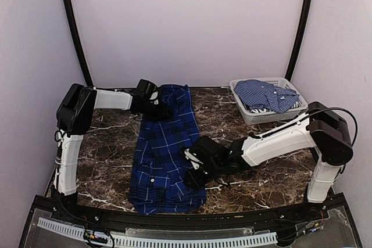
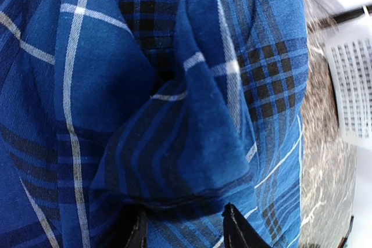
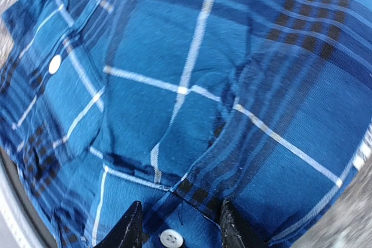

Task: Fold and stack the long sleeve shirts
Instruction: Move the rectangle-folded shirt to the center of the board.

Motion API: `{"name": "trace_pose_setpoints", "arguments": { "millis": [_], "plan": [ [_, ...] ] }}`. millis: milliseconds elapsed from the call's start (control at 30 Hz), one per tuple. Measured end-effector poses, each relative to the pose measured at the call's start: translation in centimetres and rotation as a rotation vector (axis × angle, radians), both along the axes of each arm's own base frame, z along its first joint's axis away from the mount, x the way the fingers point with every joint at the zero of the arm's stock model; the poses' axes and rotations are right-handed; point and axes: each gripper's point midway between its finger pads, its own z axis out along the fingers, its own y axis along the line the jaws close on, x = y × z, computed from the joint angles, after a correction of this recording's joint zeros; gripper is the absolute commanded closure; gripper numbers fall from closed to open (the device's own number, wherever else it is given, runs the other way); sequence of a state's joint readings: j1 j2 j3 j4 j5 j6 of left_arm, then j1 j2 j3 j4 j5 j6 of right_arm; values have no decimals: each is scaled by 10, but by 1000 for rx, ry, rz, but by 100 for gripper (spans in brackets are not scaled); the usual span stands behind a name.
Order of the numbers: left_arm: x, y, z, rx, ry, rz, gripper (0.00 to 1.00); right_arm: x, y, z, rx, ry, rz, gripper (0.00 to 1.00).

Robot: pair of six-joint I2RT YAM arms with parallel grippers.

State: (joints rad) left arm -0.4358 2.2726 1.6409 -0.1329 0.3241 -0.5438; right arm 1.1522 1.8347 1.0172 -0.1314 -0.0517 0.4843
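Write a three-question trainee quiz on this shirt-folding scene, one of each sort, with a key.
1. True or false: the lighter blue shirt lies in the basket.
2. Where on the dark plaid shirt is the left gripper? A. near end; B. far end; C. middle.
3. Fill in: the right gripper is at that shirt's ___ edge, by the robot's own sides.

Key: 1 true; 2 B; 3 right.
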Motion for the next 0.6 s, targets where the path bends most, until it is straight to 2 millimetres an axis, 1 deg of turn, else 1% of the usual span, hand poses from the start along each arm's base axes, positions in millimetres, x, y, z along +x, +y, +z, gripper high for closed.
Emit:
{"name": "trace_pose_setpoints", "arguments": {
  "millis": [67,167,233,300,333,400,467,533,600],
  "plan": [
    [-14,-12,0,-3,4,-24,56,-15,-2,0,-4,18,26,57],
    [-49,-24,-1,-5,30,-57,56,-48,-9,1,-14,75,82,57],
    [-74,-30,-1,-5,56,-76,56,-66,-15,1,-27,112,108,55],
    [-98,-35,-1,-6,82,-95,56,-79,-21,3,-49,141,123,53],
    [-108,-37,0,-6,93,-102,55,-81,-25,5,-57,147,122,53],
    [-121,-39,1,-7,110,-112,55,-79,-30,12,-72,146,107,53],
    [-131,-41,4,-2,123,-120,54,-67,-32,26,-67,137,77,53],
    [-133,-40,12,-3,120,-120,53,-43,-27,48,-23,113,36,53],
    [-131,-39,24,-8,97,-115,53,-10,-20,72,36,77,-23,53]
  ]
}}
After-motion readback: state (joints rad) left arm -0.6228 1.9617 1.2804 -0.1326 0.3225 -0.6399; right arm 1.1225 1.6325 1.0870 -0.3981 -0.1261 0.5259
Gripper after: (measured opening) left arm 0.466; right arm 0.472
